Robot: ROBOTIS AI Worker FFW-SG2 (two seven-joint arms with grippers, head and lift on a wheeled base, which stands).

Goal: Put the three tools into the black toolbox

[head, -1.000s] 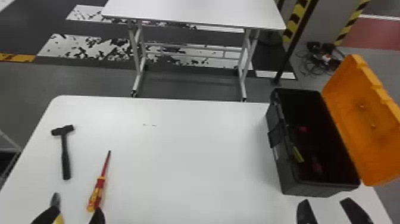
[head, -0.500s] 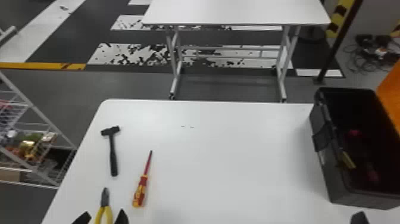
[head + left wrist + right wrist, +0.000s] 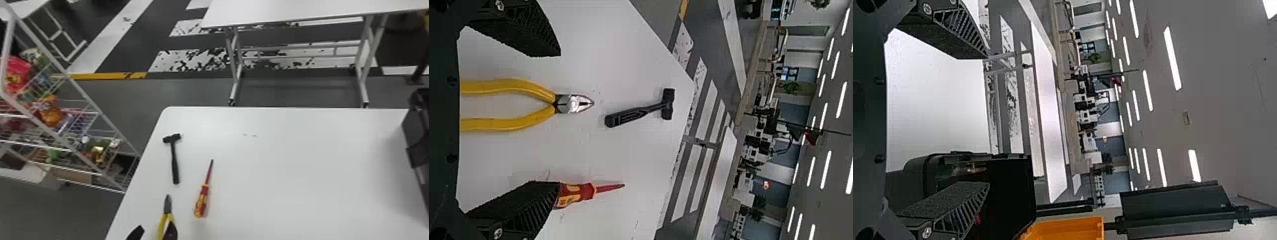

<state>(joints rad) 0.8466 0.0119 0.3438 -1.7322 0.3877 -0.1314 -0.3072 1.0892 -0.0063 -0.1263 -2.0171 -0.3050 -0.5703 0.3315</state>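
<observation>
- As I read it from my console, the job is at its start: all three tools lie on the table [image 3: 287,178], none boxed.
- My left gripper [image 3: 559,119] is spread wide and empty, and the pliers [image 3: 541,93] lie lengthwise between its two fingers — handles towards the palm, nose pointing away to the table's far side.
- That alignment decides the next move: I'd likely take the pliers first, closing across both yellow handles.
- The screwdriver [image 3: 204,194] is just to the right of the pliers, tip away from me; its handle looks close to one finger's line, so I could nudge it while descending.
- The hammer [image 3: 175,162] lies beyond the pliers, head at the far end.
- My right gripper [image 3: 987,120], also wide and empty, is by the open black toolbox [image 3: 418,137] — well apart from the tools, so the left arm is nearer.
</observation>
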